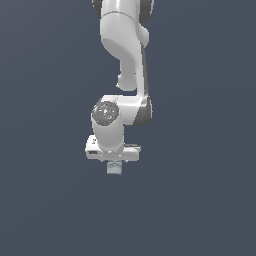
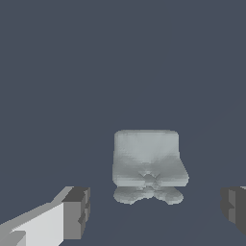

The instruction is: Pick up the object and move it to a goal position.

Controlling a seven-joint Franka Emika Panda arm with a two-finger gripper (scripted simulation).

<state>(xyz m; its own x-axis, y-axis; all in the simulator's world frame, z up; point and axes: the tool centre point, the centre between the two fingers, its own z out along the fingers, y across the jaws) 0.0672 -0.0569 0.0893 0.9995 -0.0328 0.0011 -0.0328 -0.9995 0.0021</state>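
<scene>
The object (image 1: 114,168) is a small pale grey-green block, showing just below the white gripper hand in the exterior view. In the wrist view the block (image 2: 148,161) sits between the two fingers with gaps on both sides; it has an uneven, lumpy near side. My gripper (image 2: 154,211) is open: one finger (image 2: 77,211) and the other finger (image 2: 234,207) stand wide apart, neither touching the block. In the exterior view the fingers are hidden behind the hand, so the gripper (image 1: 114,164) shows only as the white hand above the block.
The white arm (image 1: 125,60) comes down from the top of the exterior view. Around it is a plain dark grey-blue surface (image 1: 200,200) with no other objects in view.
</scene>
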